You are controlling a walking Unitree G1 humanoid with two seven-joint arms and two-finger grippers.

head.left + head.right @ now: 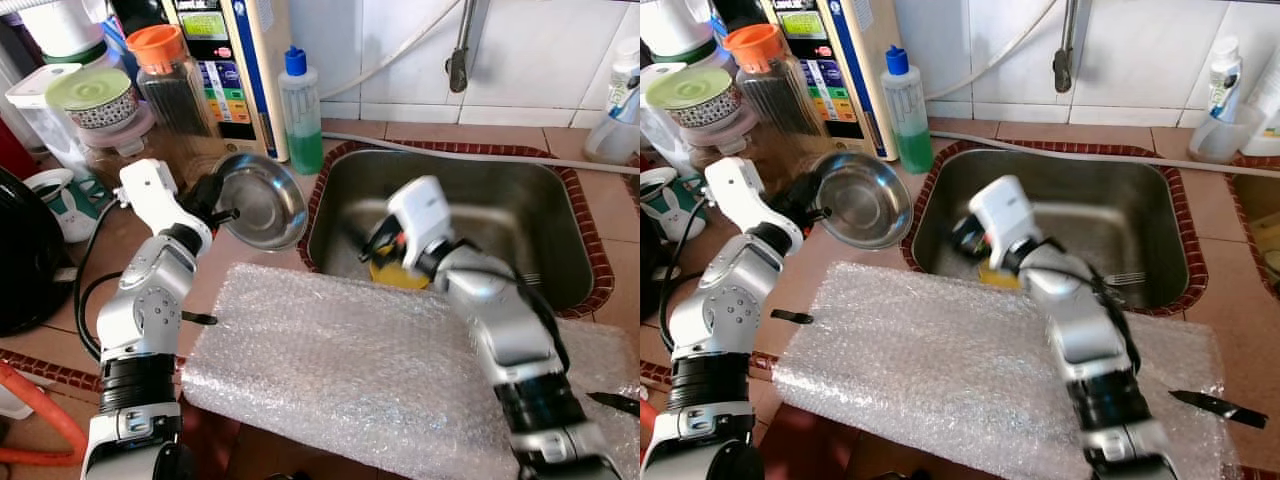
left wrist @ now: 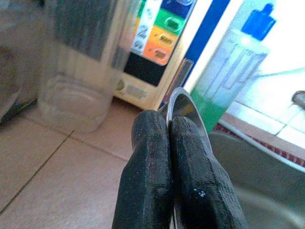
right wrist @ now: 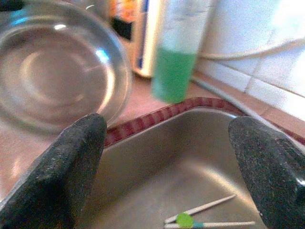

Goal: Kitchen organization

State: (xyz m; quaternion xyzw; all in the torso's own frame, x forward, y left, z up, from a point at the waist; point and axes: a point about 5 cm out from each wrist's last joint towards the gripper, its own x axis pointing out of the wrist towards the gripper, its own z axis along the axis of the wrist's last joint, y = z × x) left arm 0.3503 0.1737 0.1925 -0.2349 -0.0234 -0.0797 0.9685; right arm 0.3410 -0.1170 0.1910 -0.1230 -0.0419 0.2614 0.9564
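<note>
**The bowl might slip**

Head view: the left gripper (image 1: 222, 213) is pinching the metal bowl (image 1: 262, 203) by its rim, left of centre, beside the sink (image 1: 545, 215).

Right wrist view: the right gripper (image 3: 167, 167) is gaping wide, grasping nothing.

A thin rim grip could be letting the bowl tip and fall.

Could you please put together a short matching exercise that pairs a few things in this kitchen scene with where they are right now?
Things:
1. steel bowl
2. green soap bottle
3. bubble wrap
4. fork

Places:
A. lying inside the sink
B. spread over the counter in front of the sink
C. pinched by its rim in the left gripper
D. standing on the counter at the sink's back left corner

Pairs: 1-C, 2-D, 3-B, 4-A
</note>
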